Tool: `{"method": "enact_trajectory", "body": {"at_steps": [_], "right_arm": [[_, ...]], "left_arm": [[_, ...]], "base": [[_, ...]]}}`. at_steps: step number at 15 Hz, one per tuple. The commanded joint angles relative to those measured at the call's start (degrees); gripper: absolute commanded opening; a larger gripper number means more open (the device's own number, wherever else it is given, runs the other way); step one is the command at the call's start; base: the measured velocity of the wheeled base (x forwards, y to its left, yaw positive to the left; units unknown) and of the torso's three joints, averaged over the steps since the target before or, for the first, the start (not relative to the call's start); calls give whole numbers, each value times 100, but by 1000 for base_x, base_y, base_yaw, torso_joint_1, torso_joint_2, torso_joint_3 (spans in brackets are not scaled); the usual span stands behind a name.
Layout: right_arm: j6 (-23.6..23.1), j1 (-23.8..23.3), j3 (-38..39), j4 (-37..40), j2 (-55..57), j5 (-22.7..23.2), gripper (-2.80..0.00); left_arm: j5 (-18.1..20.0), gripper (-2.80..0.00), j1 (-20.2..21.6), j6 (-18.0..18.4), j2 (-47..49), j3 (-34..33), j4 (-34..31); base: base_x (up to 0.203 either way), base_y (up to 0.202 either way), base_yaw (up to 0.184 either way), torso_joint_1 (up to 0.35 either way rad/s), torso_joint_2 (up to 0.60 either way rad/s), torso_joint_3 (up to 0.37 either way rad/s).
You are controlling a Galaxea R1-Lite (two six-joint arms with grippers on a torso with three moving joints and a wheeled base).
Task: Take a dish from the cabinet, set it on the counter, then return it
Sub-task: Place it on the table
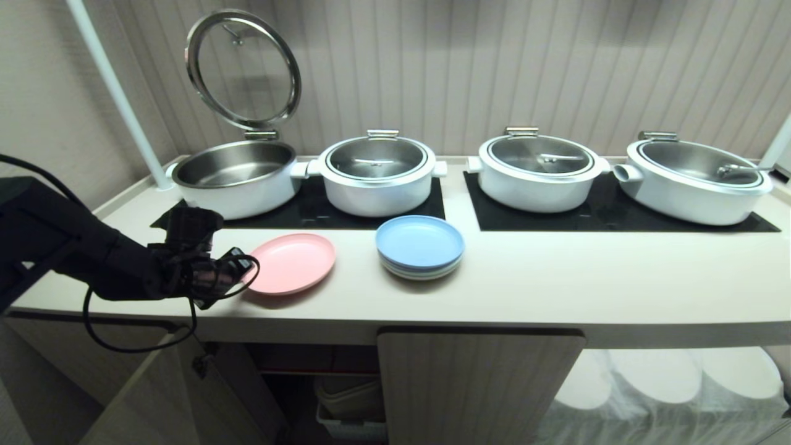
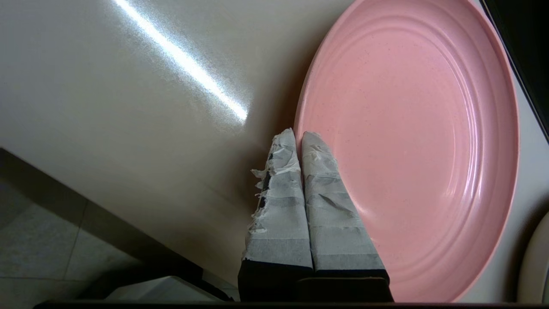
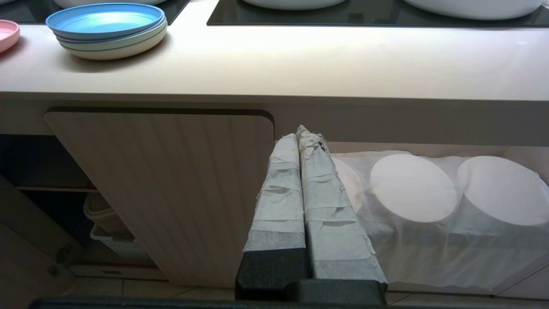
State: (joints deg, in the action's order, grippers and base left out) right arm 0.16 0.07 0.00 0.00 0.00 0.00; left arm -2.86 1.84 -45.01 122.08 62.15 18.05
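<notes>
Left gripper (image 2: 300, 137), mine, is pinched shut on the near rim of the dish (image 2: 407, 146) — pink plate lying flat on the counter (image 2: 128, 128) with its rim between my fingertips. Light, stiff, slick plastic, I judge — hold it by the raised rim.

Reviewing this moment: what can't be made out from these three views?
- Head view: whether the left gripper pinches the pink plate; its own body hides the contact.
- Left wrist view: the taped fingers cover the rim.
- Head view: cabinet interior, too dark.
- Right wrist view: plates behind white cloth, veiled.
</notes>
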Motion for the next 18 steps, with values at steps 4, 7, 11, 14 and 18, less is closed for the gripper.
{"method": "enact_trajectory", "body": {"at_steps": [4,7,11,14,18], "right_arm": [[2,1,0,0,0,0,-280],[2,1,0,0,0,0,-280],[2,1,0,0,0,0,-280],[2,1,0,0,0,0,-280],[2,1,0,0,0,0,-280]], "left_arm": [[4,-280,0,-26,-17,-1,14],[-4,-280,0,-26,-17,8,14],[5,-280,-43,-26,9,8,14],[-4,0,-87,-34,27,-1,20],[-72,0,-70,-26,105,18,248]], "base": [[0,0,0,0,0,0],[0,0,0,0,0,0],[0,0,0,0,0,0],[0,0,0,0,0,0],[0,0,0,0,0,0]]}}
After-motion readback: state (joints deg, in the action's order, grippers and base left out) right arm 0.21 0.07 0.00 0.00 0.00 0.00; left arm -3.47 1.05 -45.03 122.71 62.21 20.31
